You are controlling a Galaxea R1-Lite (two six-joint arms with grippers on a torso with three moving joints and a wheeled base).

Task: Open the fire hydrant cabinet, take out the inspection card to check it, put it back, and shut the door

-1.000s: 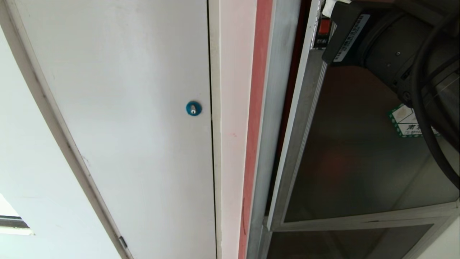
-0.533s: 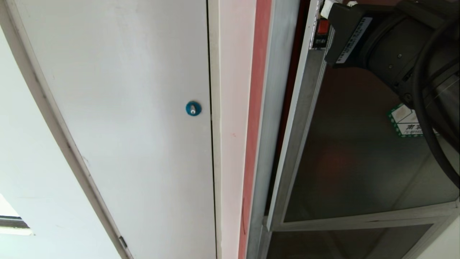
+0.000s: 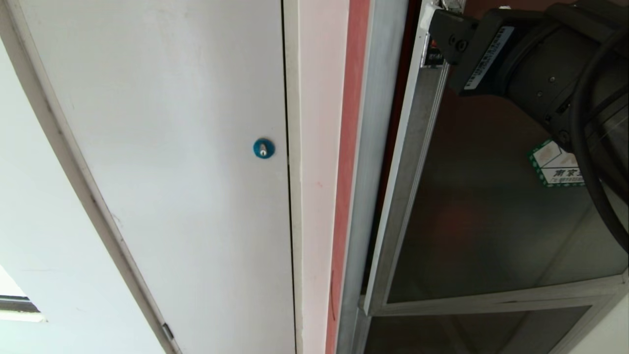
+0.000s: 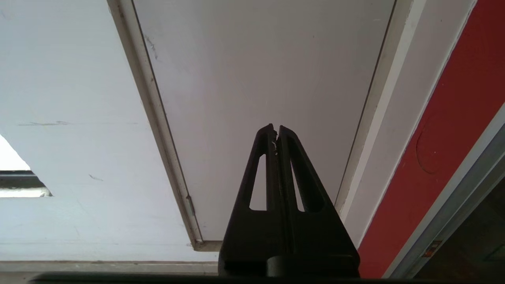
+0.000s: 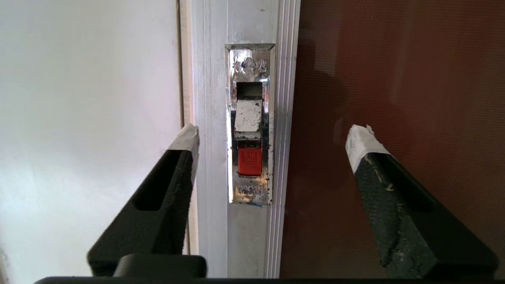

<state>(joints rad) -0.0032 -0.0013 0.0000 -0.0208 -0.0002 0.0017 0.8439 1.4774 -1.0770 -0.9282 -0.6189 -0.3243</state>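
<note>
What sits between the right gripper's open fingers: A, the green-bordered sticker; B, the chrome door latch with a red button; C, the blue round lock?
B: in the right wrist view the chrome door latch with its red button lies between the right gripper's spread fingers.

To your left stands a plain white panel door (image 3: 162, 162) with a small blue round lock (image 3: 264, 148) near its right edge. A pale frame strip (image 3: 314, 147) runs beside that edge, touching a red painted band (image 3: 350, 147). At the far lower left you see a bright window opening (image 3: 14, 300).
</note>
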